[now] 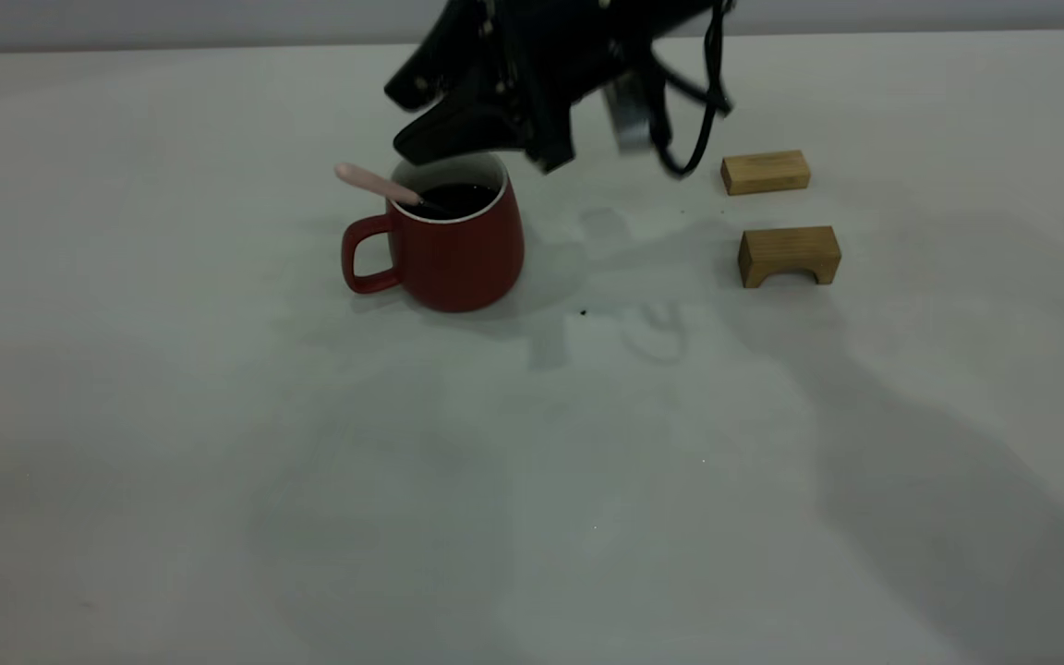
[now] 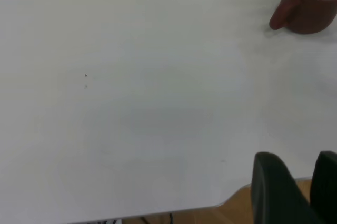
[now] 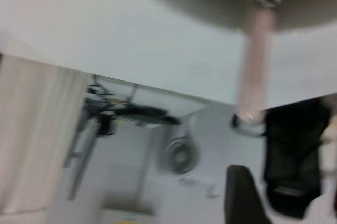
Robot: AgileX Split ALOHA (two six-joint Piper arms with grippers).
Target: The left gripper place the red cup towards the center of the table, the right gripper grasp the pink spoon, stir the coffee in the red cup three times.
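The red cup stands on the table left of centre, handle to the left, with dark coffee inside. The pink spoon leans in the cup, its handle sticking out over the rim to the left, and nothing holds it. My right gripper hovers open just above and behind the cup, its fingers spread. In the right wrist view the spoon handle is blurred and lies apart from one dark finger. My left gripper is open at the table edge, far from the cup.
Two tan wooden blocks lie right of the cup: a flat one at the back and an arched one nearer. A black cable loops down from the right arm. A dark speck marks the table near the cup.
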